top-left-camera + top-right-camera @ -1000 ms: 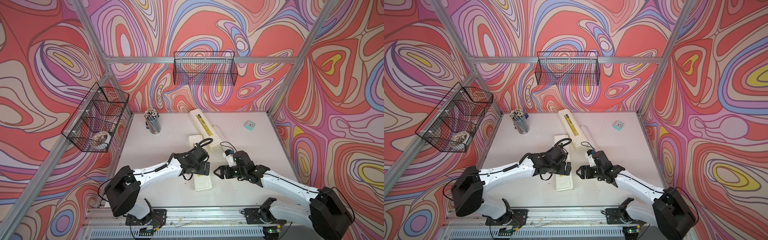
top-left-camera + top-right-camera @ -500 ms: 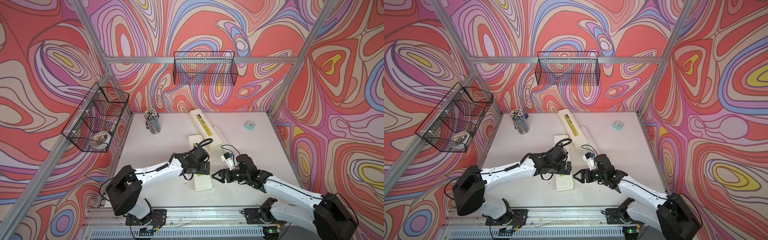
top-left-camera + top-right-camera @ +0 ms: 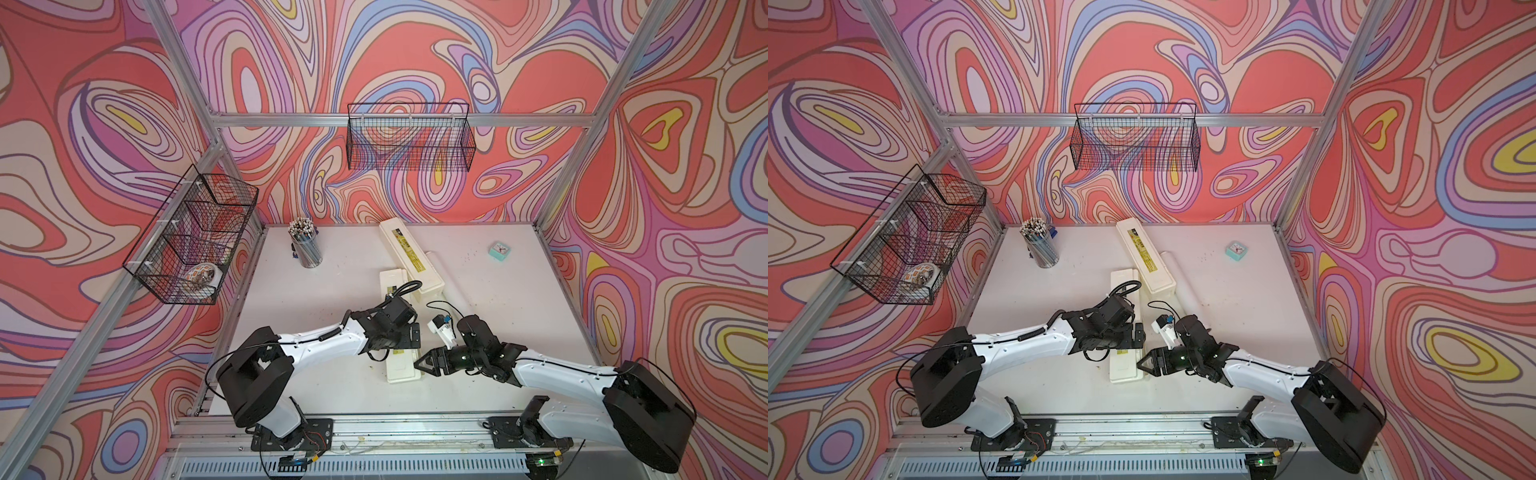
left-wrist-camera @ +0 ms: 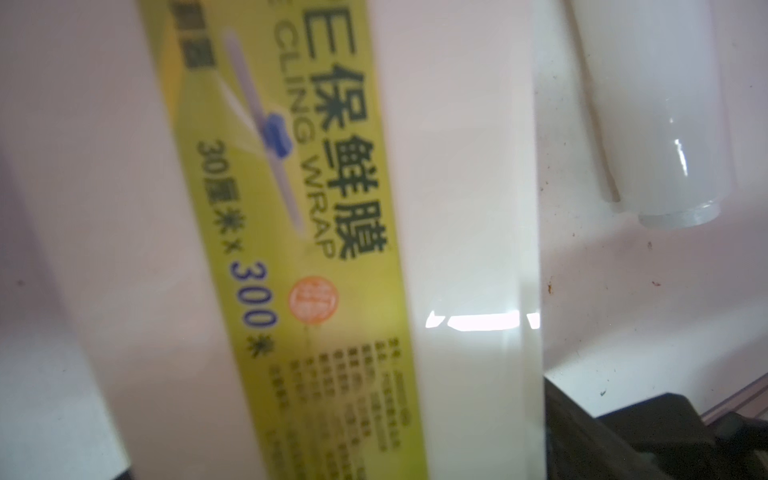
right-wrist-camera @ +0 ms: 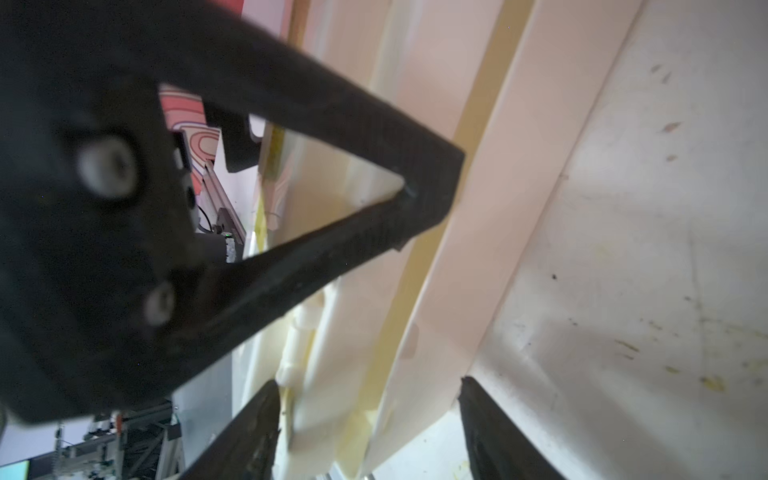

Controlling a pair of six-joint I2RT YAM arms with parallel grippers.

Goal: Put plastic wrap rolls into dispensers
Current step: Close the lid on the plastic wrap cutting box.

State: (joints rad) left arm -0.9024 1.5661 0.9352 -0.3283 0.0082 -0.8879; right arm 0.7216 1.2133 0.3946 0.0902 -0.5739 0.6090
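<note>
Left gripper (image 3: 406, 341) of mine is sitting low over the near dispenser (image 3: 400, 369) with its jaws spread fully, one on each long side of the box. The dispenser is lying on the counter (image 3: 332, 299) with its yellow label (image 4: 291, 249) facing up. I am holding my right gripper (image 3: 422, 366) at that dispenser's near end, jaws parted around its edge; I cannot tell whether they are pressing on it. One plastic wrap roll (image 3: 441, 276) is lying on the counter just beside the far dispenser (image 3: 409, 253), outside both boxes.
</note>
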